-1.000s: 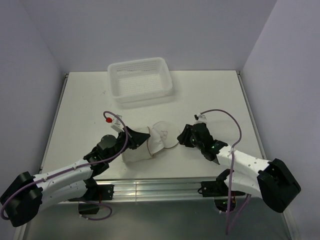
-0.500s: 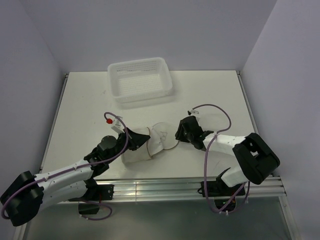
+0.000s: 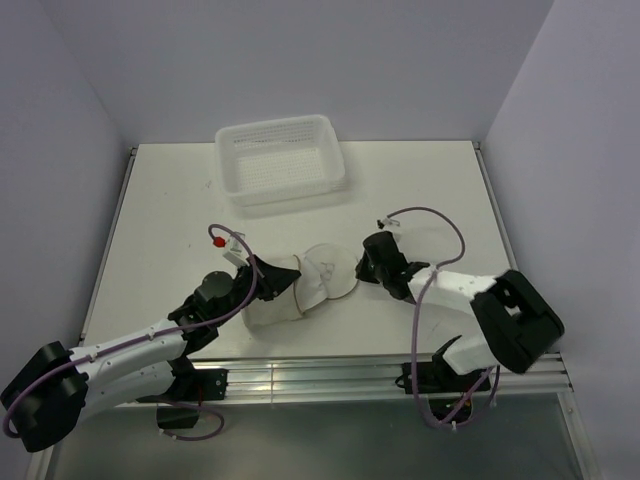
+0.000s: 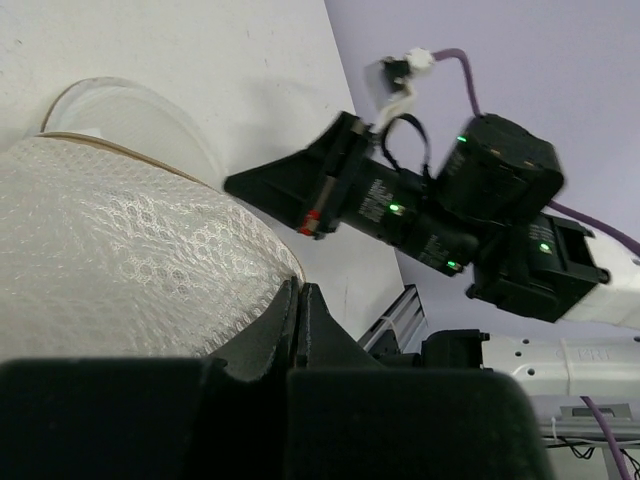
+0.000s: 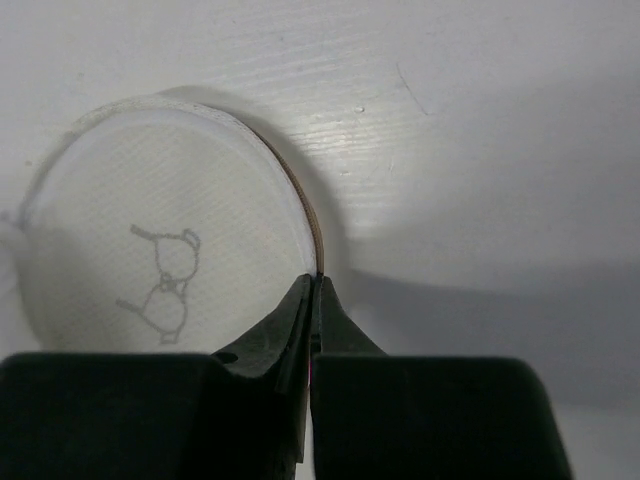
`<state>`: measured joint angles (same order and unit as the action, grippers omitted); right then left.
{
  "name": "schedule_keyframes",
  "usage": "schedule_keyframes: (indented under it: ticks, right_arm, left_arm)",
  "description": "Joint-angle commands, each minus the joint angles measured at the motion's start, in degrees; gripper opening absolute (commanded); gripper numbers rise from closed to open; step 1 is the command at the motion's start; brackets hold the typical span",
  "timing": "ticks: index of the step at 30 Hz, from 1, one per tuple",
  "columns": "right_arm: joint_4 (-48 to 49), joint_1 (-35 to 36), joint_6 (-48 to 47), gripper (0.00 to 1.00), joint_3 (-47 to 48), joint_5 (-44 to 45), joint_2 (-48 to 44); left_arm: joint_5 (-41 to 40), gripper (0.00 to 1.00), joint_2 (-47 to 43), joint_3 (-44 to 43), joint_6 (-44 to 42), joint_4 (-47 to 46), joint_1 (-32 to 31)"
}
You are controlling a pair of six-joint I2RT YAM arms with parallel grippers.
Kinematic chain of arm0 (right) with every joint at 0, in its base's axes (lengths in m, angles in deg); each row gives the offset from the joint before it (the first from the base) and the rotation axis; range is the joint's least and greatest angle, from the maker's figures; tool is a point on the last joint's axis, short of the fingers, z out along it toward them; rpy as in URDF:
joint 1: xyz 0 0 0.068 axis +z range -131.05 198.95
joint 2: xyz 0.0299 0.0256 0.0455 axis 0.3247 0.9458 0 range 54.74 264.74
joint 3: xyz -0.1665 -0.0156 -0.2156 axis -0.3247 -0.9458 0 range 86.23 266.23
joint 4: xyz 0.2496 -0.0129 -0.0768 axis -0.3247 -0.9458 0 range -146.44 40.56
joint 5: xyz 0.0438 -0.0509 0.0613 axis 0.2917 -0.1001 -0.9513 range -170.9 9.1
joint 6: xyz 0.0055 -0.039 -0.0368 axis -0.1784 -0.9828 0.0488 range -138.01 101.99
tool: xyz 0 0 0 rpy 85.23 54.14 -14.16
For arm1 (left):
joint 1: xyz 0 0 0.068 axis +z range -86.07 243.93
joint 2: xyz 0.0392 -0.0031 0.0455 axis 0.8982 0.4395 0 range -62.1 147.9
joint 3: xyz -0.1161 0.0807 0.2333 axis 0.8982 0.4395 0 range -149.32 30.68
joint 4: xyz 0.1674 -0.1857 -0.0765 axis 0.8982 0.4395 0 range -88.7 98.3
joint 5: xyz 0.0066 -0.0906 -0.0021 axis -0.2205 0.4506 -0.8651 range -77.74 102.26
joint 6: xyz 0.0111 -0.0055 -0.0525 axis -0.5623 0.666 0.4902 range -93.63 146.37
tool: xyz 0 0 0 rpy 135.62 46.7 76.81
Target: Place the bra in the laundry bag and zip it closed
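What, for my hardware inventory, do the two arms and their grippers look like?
Both the left arm and the right arm have white links and bulky black joints. The left gripper and the right gripper are black, each with two tapering fingers. A purple cable loops beside each arm; the left arm's carries a small red tip. Green lights glow on the right wrist.
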<state>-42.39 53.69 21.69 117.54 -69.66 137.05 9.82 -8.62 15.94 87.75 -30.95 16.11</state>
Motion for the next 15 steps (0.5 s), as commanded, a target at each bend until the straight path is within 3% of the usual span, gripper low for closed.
schedule_keyframes:
  ticks: [1,6,9,15]
  right_arm:
    - [0.17,0.5,-1.2,0.0,-1.43,3.86,-14.41]
    - [-11.69,3.22,-5.07,0.0,5.06,7.56,-36.72]
    - [-19.25,4.45,-6.74,0.0,12.24,6.34,-43.69]
    - [-26.18,11.82,-7.35,0.0,18.42,3.24,-38.99]
  left_arm:
    - [-0.02,0.0,-0.82,-1.95,-1.97,-1.42,0.18]
    - [-2.22,0.0,-3.54,-4.59,-4.34,3.06,0.18]
    - [-3.71,0.0,-4.69,-4.68,-4.43,4.47,0.26]
    - [-5.12,0.0,-2.06,-4.77,-3.47,2.99,0.35]
